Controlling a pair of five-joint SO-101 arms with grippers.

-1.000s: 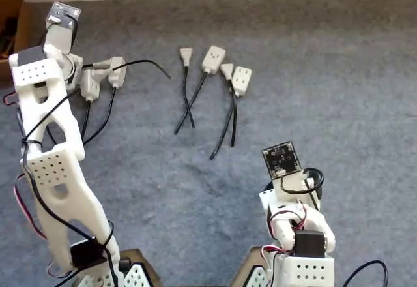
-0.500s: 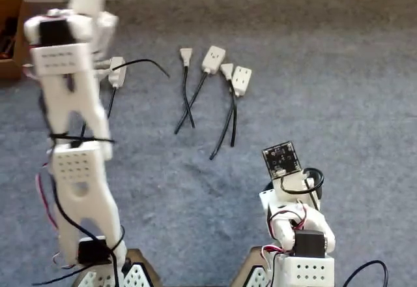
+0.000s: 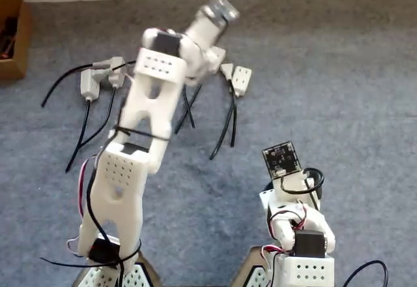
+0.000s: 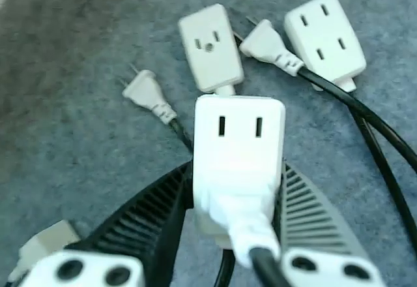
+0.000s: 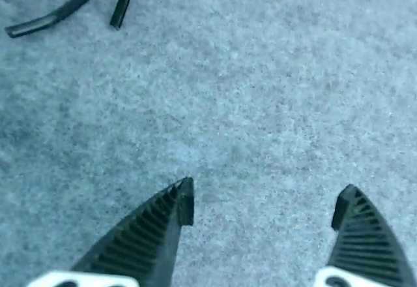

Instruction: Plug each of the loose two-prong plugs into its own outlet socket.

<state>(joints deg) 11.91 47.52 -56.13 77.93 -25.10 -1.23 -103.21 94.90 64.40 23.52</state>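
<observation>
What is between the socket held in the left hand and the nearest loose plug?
Nothing visible. The left hand is shut on the two-slot socket; bare carpet lies between it and the loose plug. A three-hole socket block sits just ahead, beside that path, not across it.

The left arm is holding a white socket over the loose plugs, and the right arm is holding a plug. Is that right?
Not quite. The right gripper holds nothing: the right wrist view shows its fingers open over bare carpet. The rest is right: the left gripper is shut on the white socket, over the loose plugs.
</observation>
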